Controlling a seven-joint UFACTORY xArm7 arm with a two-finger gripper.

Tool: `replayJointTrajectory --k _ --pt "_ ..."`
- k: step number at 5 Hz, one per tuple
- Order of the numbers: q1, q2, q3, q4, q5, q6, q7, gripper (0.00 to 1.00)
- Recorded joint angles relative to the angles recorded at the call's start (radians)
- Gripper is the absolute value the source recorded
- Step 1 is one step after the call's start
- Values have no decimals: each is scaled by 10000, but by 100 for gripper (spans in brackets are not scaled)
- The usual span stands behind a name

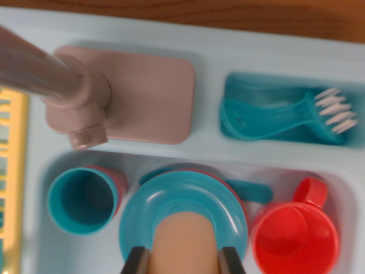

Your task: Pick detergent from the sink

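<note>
A tan, round-topped detergent bottle fills the bottom centre of the wrist view. My gripper is shut on it, with one dark finger against its left side and the other against its right. The bottle hangs over a teal plate lying in the pale blue sink basin. The bottle's lower part is out of sight below the picture's edge.
A teal cup stands left of the plate and a red mug right of it. A grey faucet on a pink base reaches over the basin. A teal brush lies in the upper right compartment. A yellow rack borders the left.
</note>
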Motion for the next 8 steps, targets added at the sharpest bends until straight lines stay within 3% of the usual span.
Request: replayJointTrajectory --k 1,2,3,4,5,6,7,8 --pt "3 -122 -1 325 -12 447 6 100" --pt "3 -122 -1 325 -12 447 6 100" --pt "7 -243 -1 648 -23 891 13 100" --pt "7 -243 -1 648 -23 891 13 100" --pt "10 -360 -2 958 -35 1317 19 100" --pt "10 -360 -2 958 -35 1317 19 100" --pt "13 -470 -2 1253 -45 1721 24 100" --pt "13 -470 -2 1253 -45 1721 24 100"
